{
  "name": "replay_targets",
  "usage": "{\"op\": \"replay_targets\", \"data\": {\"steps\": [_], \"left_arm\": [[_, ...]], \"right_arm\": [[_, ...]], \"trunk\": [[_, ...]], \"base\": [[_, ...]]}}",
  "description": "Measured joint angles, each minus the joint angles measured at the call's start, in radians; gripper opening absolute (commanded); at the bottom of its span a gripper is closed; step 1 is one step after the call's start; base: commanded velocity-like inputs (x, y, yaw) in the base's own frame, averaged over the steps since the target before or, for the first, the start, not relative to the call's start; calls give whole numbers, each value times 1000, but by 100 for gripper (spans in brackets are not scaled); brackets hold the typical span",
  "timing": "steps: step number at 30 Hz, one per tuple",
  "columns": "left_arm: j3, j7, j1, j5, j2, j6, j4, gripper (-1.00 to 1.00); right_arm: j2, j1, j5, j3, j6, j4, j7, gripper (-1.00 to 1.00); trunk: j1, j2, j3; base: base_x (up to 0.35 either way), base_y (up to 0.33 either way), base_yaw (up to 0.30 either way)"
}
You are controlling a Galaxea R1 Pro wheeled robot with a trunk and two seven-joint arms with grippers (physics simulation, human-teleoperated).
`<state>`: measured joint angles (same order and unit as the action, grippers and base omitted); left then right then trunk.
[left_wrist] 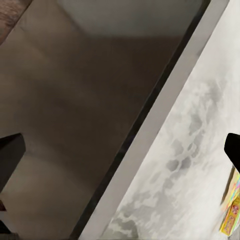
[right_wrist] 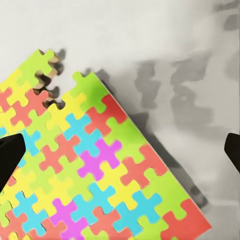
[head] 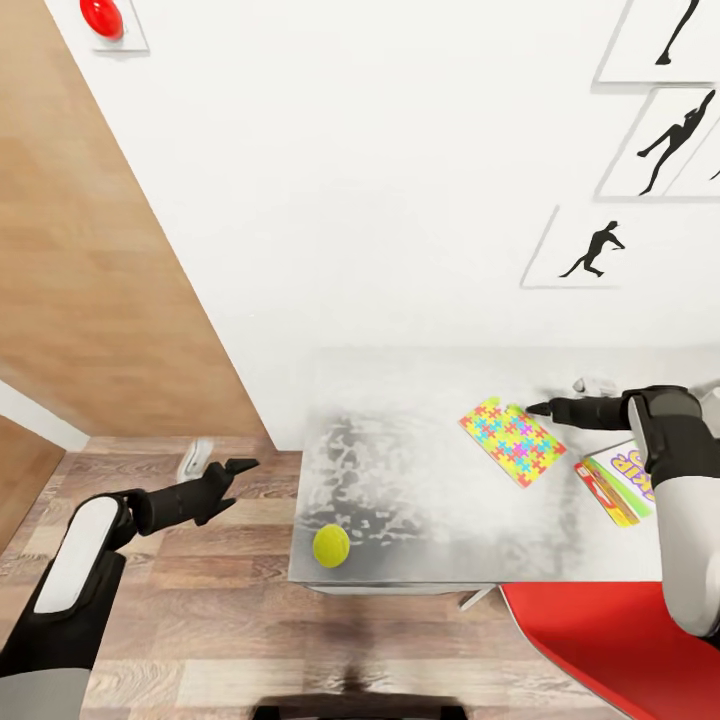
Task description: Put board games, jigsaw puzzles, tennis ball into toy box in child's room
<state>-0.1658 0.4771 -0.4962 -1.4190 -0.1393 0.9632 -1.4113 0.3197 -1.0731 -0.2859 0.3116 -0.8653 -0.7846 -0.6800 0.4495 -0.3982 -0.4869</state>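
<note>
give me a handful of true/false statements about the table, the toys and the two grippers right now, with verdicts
1. The tennis ball sits near the front edge of the table. True.
2. The right gripper is clamped on the tennis ball. False: it hovers open by the jigsaw puzzle, far from the ball.
3. The jigsaw puzzle lies flat on the table. True.
4. The left gripper is over the tabletop. False: it hangs over the wood floor, beside the table's end.
5. The lettered game box is stacked on the jigsaw puzzle. False: it lies apart from it, beside the right arm.
</note>
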Motion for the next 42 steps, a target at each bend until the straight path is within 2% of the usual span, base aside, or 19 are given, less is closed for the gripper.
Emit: {"op": "replay_targets", "data": {"steps": [11,42], "left_arm": [[-3,-2,7,37,0,-15,22,100],[-4,-1,7,47,0,-19,30,100]], "right_arm": [[4,-38,2,-1,6,78,17,100],[11,-53,5,0,31,114,11,100]], "trunk": [[0,0,0],[0,0,0]], "base": [[0,0,0],[0,0,0]]}}
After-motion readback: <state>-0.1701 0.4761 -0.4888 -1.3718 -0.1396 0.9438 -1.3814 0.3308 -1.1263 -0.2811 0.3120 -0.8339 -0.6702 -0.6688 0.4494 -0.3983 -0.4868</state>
